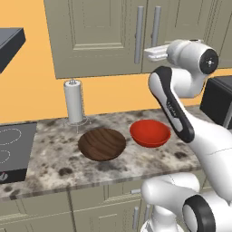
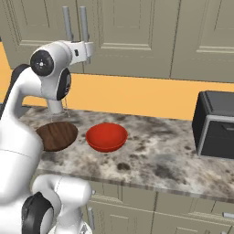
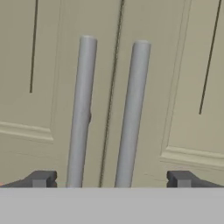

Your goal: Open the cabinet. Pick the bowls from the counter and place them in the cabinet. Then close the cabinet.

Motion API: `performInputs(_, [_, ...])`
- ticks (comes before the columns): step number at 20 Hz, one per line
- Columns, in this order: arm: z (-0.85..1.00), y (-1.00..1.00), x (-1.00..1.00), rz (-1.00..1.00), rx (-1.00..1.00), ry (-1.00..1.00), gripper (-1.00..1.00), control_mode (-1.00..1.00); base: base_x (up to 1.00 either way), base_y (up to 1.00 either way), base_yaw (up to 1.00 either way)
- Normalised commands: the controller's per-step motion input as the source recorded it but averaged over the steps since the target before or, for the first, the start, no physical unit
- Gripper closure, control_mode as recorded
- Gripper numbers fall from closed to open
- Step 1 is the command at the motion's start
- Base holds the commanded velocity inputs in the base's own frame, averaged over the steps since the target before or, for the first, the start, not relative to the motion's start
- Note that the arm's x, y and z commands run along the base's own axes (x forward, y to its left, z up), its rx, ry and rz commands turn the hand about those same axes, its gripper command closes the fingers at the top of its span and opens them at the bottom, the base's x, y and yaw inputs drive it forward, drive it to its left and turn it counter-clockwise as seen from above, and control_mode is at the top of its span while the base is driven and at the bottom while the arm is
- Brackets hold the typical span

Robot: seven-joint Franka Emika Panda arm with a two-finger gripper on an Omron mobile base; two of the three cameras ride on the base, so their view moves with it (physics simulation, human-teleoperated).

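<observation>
Nothing's done yet: the grey-beige panelled wall cabinet (image 1: 97,31) is shut, the gripper (image 3: 111,179) gapes empty before its grey bar handles (image 3: 83,109); the brown wood-grain bowl (image 1: 102,143) and glossy red bowl (image 1: 150,132) wait on the speckled granite counter (image 1: 59,158).

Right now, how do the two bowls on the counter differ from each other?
The brown bowl is wider, with a dull wood grain; the red bowl is smaller and glossy. The brown bowl sits nearer the paper towel roll, the red bowl nearer the black appliance. Both are shallow, round, upright and empty, side by side on the counter.
</observation>
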Motion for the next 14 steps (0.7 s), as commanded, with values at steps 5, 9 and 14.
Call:
performInputs(5, [0.00, 0.00, 0.73, 0.00, 0.00, -0.04, -1.00, -1.00, 0.00, 0.00, 0.00])
performInputs(9, [0.00, 0.00, 0.83, 0.00, 0.00, -0.01, -1.00, -1.00, 0.00, 0.00, 0.00])
performInputs(14, [-0.01, -0.07, 0.85, 0.00, 0.00, 0.00, -1.00, -1.00, 0.00, 0.00, 0.00])
